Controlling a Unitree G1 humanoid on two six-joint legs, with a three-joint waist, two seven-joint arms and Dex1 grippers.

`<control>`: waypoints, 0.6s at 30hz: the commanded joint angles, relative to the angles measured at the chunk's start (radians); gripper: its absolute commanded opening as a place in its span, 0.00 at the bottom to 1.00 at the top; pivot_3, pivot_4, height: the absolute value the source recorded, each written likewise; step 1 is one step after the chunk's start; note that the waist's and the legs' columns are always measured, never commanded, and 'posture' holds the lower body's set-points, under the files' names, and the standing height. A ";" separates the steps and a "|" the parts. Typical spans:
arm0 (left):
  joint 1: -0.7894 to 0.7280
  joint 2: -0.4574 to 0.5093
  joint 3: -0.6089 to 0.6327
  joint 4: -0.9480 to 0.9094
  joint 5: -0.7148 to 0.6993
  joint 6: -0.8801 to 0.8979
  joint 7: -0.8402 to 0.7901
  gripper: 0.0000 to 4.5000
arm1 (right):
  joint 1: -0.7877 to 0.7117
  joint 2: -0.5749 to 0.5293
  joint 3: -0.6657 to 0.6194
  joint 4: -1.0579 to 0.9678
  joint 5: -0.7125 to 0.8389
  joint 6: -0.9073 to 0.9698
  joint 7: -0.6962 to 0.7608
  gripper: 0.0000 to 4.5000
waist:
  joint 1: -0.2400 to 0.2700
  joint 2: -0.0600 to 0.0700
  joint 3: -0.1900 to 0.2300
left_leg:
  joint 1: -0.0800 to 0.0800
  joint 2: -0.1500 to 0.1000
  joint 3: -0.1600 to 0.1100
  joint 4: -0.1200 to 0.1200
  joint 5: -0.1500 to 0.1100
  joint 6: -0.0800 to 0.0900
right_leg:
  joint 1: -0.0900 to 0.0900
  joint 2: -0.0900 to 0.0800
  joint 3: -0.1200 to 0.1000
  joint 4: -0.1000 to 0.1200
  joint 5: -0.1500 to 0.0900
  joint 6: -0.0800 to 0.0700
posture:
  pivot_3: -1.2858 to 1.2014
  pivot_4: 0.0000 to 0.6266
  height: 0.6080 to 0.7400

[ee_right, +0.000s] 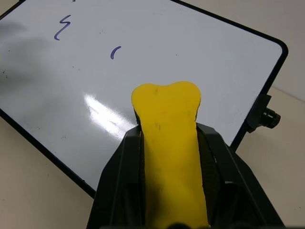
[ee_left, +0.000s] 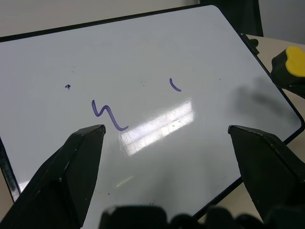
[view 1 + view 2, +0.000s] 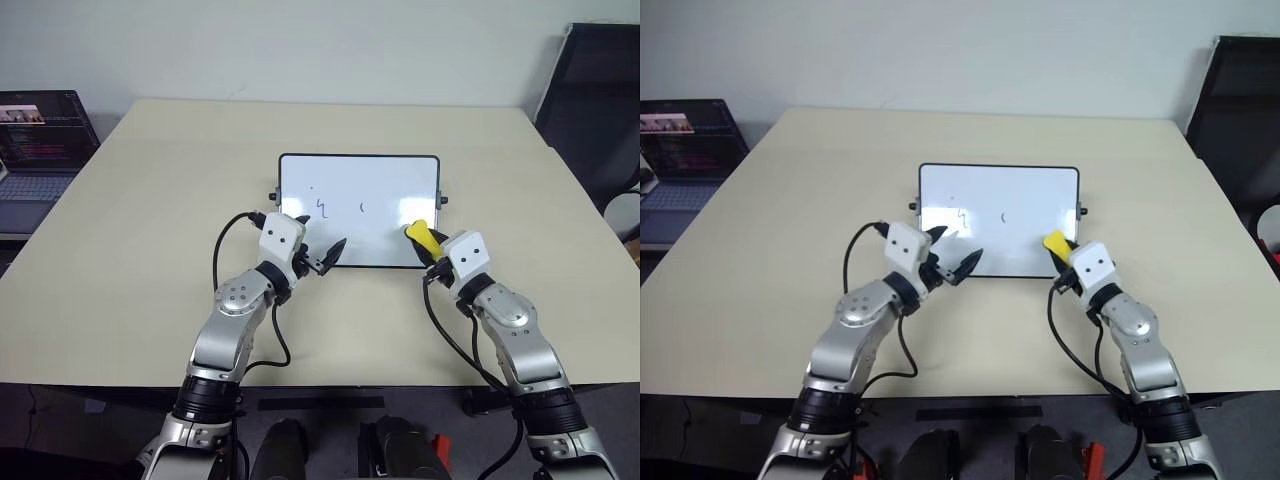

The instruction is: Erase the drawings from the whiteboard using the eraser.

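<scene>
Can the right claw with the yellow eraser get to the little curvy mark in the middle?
Probably yes. The right claw grips the eraser, and bare whiteboard lies between it and the mark.

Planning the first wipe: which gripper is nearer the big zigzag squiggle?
Left. The left gripper sits just below the zigzag squiggle; the right gripper holds the eraser at the whiteboard's right side.

A whiteboard (image 3: 359,175) is lying on a beige table (image 3: 150,220), bearing faint drawings (image 3: 322,207). The right gripper (image 3: 424,240) is clamping a yellow eraser (image 3: 421,236) over the board's near right corner. The left gripper (image 3: 318,243) is hovering with fingers spread at the near left edge. A laptop (image 3: 40,150) is sitting far left.
</scene>
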 commanded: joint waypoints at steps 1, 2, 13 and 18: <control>-0.012 -0.002 0.000 -0.052 -0.007 -0.009 0.001 1.00 | -0.022 0.001 -0.010 -0.023 -0.002 -0.013 -0.003 0.24 | 0.000 0.000 0.000 | 0.000 0.000 0.000 0.000 0.000 0.000 | 0.000 0.000 0.000 0.000 0.000 0.000 | 0.52 0.24 1.00; -0.011 -0.002 0.000 -0.053 -0.007 -0.009 0.001 1.00 | -0.024 0.000 -0.009 -0.023 -0.002 -0.012 -0.001 0.24 | 0.000 0.000 0.000 | 0.000 0.000 0.000 0.000 0.000 0.000 | 0.000 0.000 0.000 0.000 0.000 0.000 | 0.52 0.24 1.00; 0.002 0.000 0.005 -0.066 -0.008 -0.004 0.006 1.00 | -0.108 0.008 0.010 0.000 0.001 -0.013 0.032 0.24 | 0.000 0.000 0.000 | 0.000 0.000 0.000 0.000 0.000 0.000 | 0.000 0.000 0.000 0.000 0.000 0.000 | 0.52 0.24 1.00; 0.005 -0.001 0.006 -0.067 -0.007 -0.004 0.009 1.00 | -0.165 0.028 0.028 0.029 -0.003 0.016 0.037 0.24 | 0.000 0.000 0.000 | 0.000 0.000 0.000 0.000 0.000 0.000 | 0.000 0.000 0.000 0.001 0.000 0.000 | 0.52 0.24 1.00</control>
